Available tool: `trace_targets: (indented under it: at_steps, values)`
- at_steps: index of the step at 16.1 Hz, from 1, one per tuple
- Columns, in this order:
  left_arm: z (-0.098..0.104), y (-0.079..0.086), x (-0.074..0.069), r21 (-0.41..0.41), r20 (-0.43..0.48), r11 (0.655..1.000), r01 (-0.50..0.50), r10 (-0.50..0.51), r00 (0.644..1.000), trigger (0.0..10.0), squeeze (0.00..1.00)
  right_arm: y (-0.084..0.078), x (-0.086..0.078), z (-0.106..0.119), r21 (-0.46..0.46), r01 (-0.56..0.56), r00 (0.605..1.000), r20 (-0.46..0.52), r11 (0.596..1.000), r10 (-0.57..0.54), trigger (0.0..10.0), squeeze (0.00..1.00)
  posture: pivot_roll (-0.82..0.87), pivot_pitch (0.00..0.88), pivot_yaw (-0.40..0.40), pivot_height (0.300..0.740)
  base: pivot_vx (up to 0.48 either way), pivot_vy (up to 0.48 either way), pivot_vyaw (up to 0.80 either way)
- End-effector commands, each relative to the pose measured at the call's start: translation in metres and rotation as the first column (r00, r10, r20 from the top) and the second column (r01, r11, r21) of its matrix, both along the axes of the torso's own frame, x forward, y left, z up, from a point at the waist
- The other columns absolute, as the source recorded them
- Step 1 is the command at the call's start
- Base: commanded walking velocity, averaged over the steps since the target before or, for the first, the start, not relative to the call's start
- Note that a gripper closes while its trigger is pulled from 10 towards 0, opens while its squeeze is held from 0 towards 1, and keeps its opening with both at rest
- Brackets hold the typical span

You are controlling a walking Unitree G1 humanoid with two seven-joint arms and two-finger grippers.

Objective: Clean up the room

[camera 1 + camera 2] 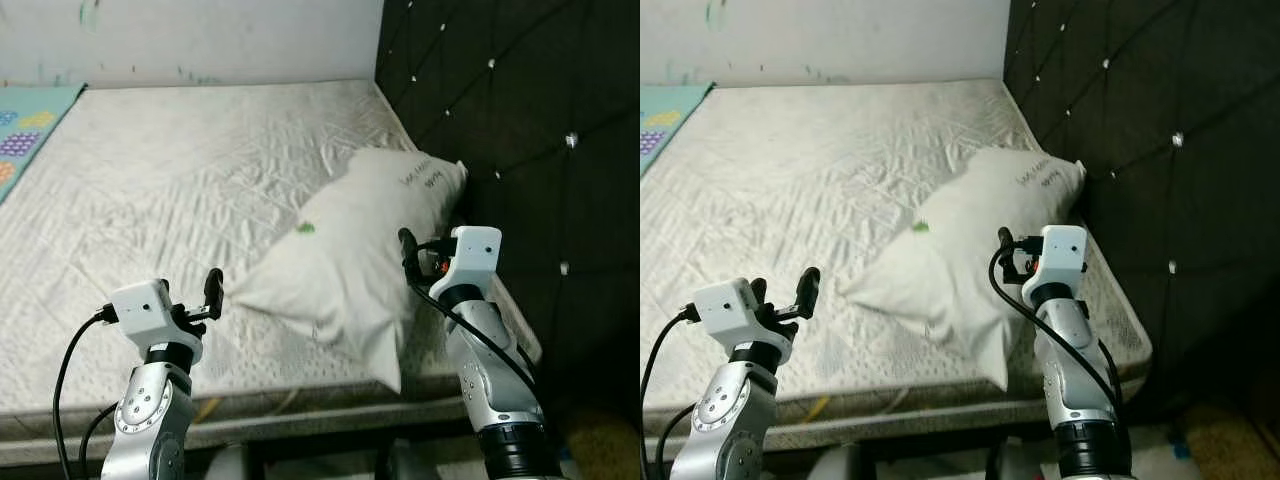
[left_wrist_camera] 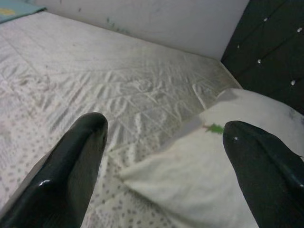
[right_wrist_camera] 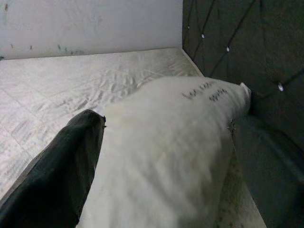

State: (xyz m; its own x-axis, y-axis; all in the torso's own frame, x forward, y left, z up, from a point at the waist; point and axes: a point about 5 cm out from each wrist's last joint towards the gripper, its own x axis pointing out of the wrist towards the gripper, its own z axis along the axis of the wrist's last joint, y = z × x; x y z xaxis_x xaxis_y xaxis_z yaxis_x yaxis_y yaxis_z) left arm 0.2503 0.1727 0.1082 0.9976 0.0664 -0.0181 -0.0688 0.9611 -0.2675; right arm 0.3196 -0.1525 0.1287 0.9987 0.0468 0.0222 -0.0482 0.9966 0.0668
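Note:
A white pillow (image 1: 365, 235) with a small green mark and dark writing lies askew on the bed's right side, its far end against the black headboard. My right gripper (image 1: 422, 255) is at the pillow's right edge. It is open, and in the right wrist view its two fingers (image 3: 71, 161) stand wide apart with the pillow (image 3: 166, 156) between and ahead of them. My left gripper (image 1: 195, 300) hovers open over the mattress's near edge, a little left of the pillow's near corner (image 2: 156, 175). Nothing is held between its fingers (image 2: 71, 161).
The bed (image 1: 170, 170) has a wrinkled whitish sheet and reaches back to a white wall (image 1: 200, 40). A black tufted headboard (image 1: 520, 120) stands along the right. A patterned play mat (image 1: 25, 125) lies at the far left. Floor shows below the bed's front edge.

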Motion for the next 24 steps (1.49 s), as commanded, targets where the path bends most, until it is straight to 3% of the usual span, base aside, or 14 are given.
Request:
trace_targets:
  at_steps: [1,11,12,13,14,15,16,18,19,24]
  values:
    - [-0.002,0.0,0.0,0.006,-0.009,1.0,-0.002,0.002,1.0,10.0,0.0,0.001,0.001,0.003,0.0,-0.005,1.0,0.01,1.0,0.005,10.0,0.0,-0.05,0.0,0.016,0.736,0.0,0.0,0.0]
    - [-0.007,-0.006,0.001,-0.012,-0.03,1.0,0.017,-0.017,0.999,10.0,0.0,-0.006,0.002,0.001,-0.029,0.047,0.999,0.004,0.999,-0.047,10.0,0.0,-0.06,0.0,0.014,0.74,0.0,0.0,0.0]
    - [-0.01,-0.007,0.0,-0.012,-0.038,1.0,0.019,-0.019,0.999,10.0,0.0,-0.007,0.0,0.0,-0.012,0.047,0.999,0.01,0.999,-0.047,10.0,1.0,-0.06,0.0,0.014,0.74,0.0,0.0,0.0]
    - [-0.01,-0.007,0.0,-0.023,-0.034,1.0,0.019,-0.02,0.999,10.0,0.0,-0.007,-0.001,0.0,-0.01,0.046,0.999,0.01,0.999,-0.046,10.0,1.0,-0.06,0.0,0.014,0.74,0.0,0.0,0.0]
    - [-0.009,-0.007,-0.001,-0.037,-0.019,0.999,0.023,-0.024,1.0,10.0,0.85,-0.008,-0.002,-0.002,-0.031,0.059,0.998,0.002,0.998,-0.059,10.0,1.0,-0.06,0.0,0.014,0.74,0.0,0.0,0.0]
    - [-0.009,-0.007,-0.001,-0.041,-0.016,0.999,0.023,-0.024,1.0,10.0,1.0,-0.008,-0.002,-0.003,-0.032,0.06,0.998,-0.003,0.998,-0.06,10.0,1.0,-0.06,0.0,0.014,0.74,0.0,0.0,0.0]
    - [-0.01,-0.006,-0.002,-0.032,-0.024,0.999,0.018,-0.019,1.0,10.0,1.0,-0.01,-0.003,-0.006,-0.035,0.065,0.998,-0.019,0.997,-0.066,10.0,0.0,-0.06,0.0,0.014,0.74,0.0,0.0,0.0]
    - [-0.014,-0.002,-0.003,0.007,-0.048,1.0,0.001,-0.001,0.999,10.0,1.0,-0.011,-0.005,-0.008,-0.058,0.078,0.997,-0.02,0.995,-0.079,10.0,0.0,-0.06,0.0,0.014,0.74,0.0,0.0,0.0]
    - [-0.021,0.002,-0.007,0.028,-0.08,1.0,-0.002,0.005,0.997,10.0,0.0,-0.014,-0.009,-0.012,-0.092,0.092,0.995,-0.026,0.991,-0.095,10.0,0.0,-0.06,0.0,0.014,0.74,0.0,0.0,0.0]
    - [-0.027,0.001,-0.009,0.022,-0.103,1.0,0.0,0.002,0.995,10.0,0.0,-0.02,-0.019,-0.026,-0.08,0.11,0.989,-0.087,0.991,-0.117,10.0,0.0,-0.06,0.0,0.012,0.74,0.0,0.0,-0.32]
